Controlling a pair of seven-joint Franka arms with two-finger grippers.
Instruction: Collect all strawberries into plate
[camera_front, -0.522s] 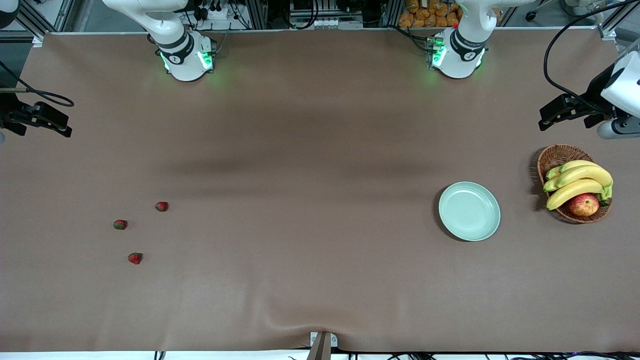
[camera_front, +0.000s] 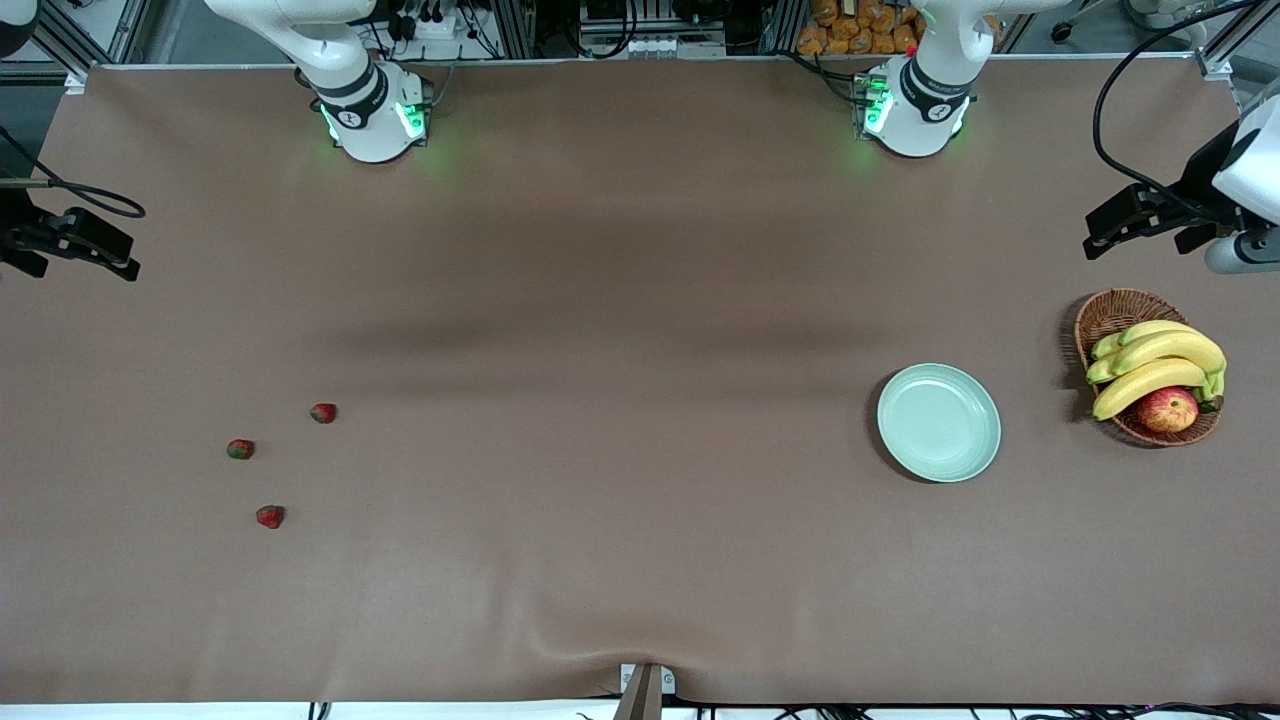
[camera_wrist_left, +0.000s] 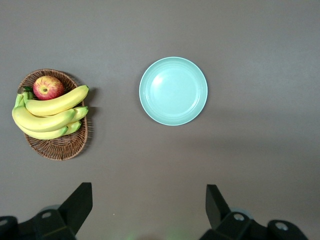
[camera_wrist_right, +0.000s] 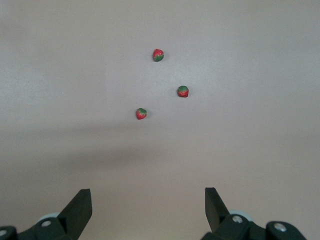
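While both grippers hung spread and empty, the 3 strawberries lay near the right gripper, well apart from the plate by the left gripper.

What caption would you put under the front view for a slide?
Three strawberries lie toward the right arm's end of the table, the green plate toward the left arm's; both grippers open.
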